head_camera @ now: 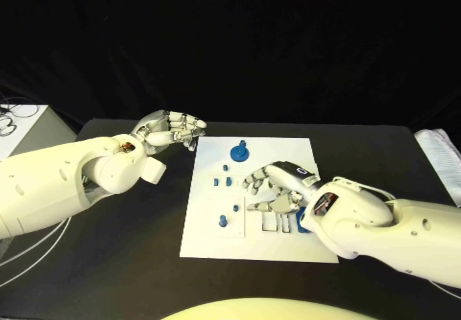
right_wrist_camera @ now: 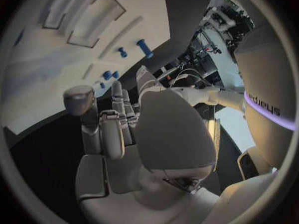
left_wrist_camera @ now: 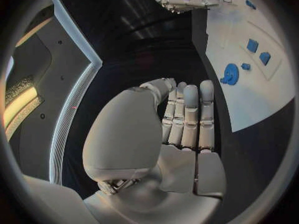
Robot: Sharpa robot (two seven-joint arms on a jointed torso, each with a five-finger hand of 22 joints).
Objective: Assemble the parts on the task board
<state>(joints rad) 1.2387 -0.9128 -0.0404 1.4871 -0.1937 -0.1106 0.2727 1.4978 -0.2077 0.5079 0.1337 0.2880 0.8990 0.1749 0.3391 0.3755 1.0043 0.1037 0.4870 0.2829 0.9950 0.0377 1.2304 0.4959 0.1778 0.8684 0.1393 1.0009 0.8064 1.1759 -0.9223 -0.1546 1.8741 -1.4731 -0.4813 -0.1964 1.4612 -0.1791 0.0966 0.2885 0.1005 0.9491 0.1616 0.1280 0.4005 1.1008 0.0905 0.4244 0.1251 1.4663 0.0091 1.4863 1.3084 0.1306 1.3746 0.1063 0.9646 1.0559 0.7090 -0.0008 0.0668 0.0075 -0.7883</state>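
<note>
Right hand (head_camera: 274,189) hovers well above the middle of the task board (head_camera: 216,243), fingers spread and curved downward with nothing in them that I can see. Just beyond it, near the board's far edge, sits a blue gear (head_camera: 238,155); small blue pegs (head_camera: 222,181) stand in a short row just beside its fingertips, and another blue part (head_camera: 224,221) stands nearer the front. To do this well, I'd say it should settle on one peg and close on it gently without knocking the neighbours. Its arm reaches in from the near right corner. Left hand (head_camera: 173,129) waits off the board's far left corner, fingers curled in, empty.
</note>
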